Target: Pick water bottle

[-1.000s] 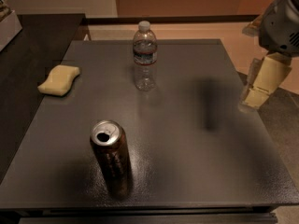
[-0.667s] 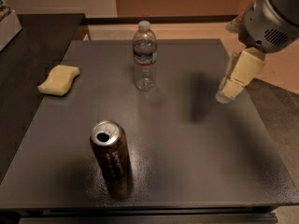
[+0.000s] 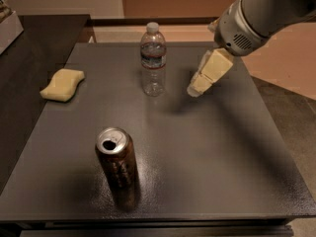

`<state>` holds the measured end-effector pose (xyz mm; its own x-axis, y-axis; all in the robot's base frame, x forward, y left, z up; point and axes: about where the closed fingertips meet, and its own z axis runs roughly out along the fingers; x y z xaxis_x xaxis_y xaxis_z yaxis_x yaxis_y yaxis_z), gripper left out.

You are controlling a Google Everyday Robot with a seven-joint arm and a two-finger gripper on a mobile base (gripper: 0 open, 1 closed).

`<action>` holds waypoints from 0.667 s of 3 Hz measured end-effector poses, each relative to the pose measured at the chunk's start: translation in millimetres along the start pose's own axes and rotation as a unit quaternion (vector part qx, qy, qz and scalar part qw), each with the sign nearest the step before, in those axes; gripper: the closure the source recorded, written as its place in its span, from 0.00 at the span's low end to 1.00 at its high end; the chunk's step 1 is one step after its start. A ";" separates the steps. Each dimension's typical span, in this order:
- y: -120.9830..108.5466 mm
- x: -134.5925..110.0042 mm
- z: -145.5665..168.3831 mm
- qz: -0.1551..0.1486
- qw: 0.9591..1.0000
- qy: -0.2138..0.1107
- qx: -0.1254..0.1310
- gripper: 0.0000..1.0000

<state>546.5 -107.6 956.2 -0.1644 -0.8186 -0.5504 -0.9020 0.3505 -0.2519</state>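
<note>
The water bottle point(image 3: 153, 59) stands upright at the back middle of the dark table point(image 3: 212, 147). It is clear and ribbed, with a white cap and a dark label band. My gripper point(image 3: 198, 85) hangs above the table to the right of the bottle, about a bottle's width away from it, with its cream fingers pointing down and left. It holds nothing.
A brown drink can point(image 3: 118, 166) with an open top stands near the front left. A yellow sponge point(image 3: 62, 84) lies at the left edge. A darker counter point(image 3: 29, 43) adjoins the table on the left. Floor lies to the right.
My arm has swung left from the table's right edge toward the bottle. The bottle, can and sponge have not moved.
</note>
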 end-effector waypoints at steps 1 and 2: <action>-5.9 -26.2 26.5 0.008 0.999 -0.037 0.002 0.00; -18.6 -45.8 49.6 0.021 0.998 -0.061 0.013 0.00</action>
<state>590.6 -54.0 946.6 -0.1513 -0.7422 -0.6529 -0.8846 0.3963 -0.2456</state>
